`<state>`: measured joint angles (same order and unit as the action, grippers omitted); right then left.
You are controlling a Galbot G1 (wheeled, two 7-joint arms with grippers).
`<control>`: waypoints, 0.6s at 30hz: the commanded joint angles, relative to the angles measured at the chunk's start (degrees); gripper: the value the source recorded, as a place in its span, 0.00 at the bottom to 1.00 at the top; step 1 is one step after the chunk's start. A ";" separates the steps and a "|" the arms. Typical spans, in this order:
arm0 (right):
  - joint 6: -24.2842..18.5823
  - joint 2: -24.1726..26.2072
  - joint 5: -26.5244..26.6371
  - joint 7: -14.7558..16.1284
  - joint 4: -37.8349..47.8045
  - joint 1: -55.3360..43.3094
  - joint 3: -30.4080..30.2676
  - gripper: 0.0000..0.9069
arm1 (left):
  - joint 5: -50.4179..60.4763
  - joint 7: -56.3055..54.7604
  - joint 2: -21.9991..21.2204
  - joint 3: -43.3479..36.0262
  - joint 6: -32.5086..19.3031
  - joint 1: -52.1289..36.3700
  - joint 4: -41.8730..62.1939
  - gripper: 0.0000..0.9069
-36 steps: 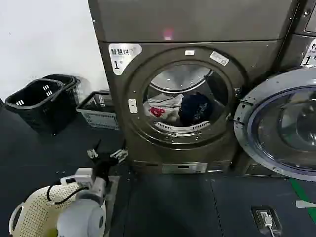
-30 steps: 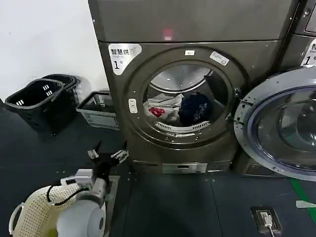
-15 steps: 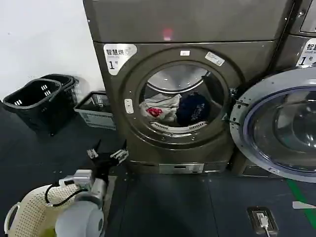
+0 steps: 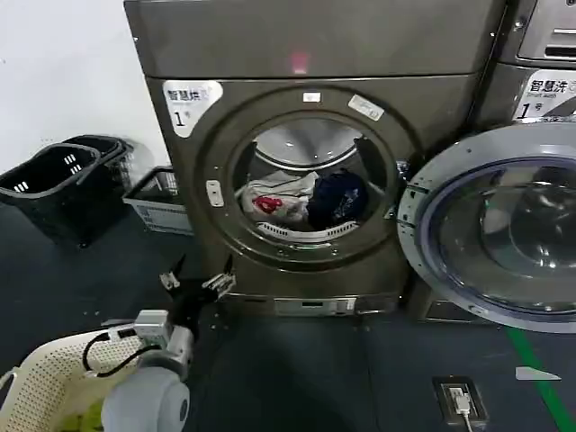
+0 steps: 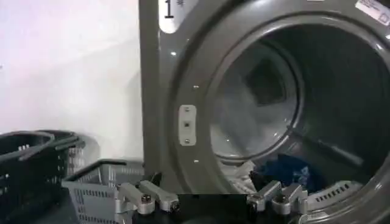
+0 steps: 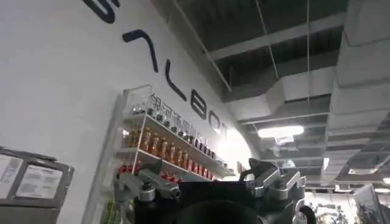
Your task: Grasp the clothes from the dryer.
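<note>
Risk of collision with the port rim during the reach into the dryer [image 4: 306, 135]

The clothes [image 4: 301, 198] are seen heaped at the bottom of the drum, at centre frame of the head view, white piece beside navy piece. The left tool [image 4: 193, 284] is held released and empty at lower left, low before the dryer front and well apart from the heap. A straight reach from this height is judged liable to strike the lower port rim. The open door [image 4: 490, 238] at right limits side clearance. The right tool [image 6: 210, 182] is pointed upward, fingers spread, idle.
</note>
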<state>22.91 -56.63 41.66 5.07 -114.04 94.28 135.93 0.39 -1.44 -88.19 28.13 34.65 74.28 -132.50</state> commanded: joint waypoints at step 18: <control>-0.09 0.05 0.15 0.12 0.33 0.17 0.91 1.00 | 0.57 0.27 0.30 -0.80 0.05 0.70 -0.08 1.00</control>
<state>22.83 -56.56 41.81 5.17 -113.74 94.45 136.83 0.86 -1.19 -87.82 27.31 34.75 74.95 -132.80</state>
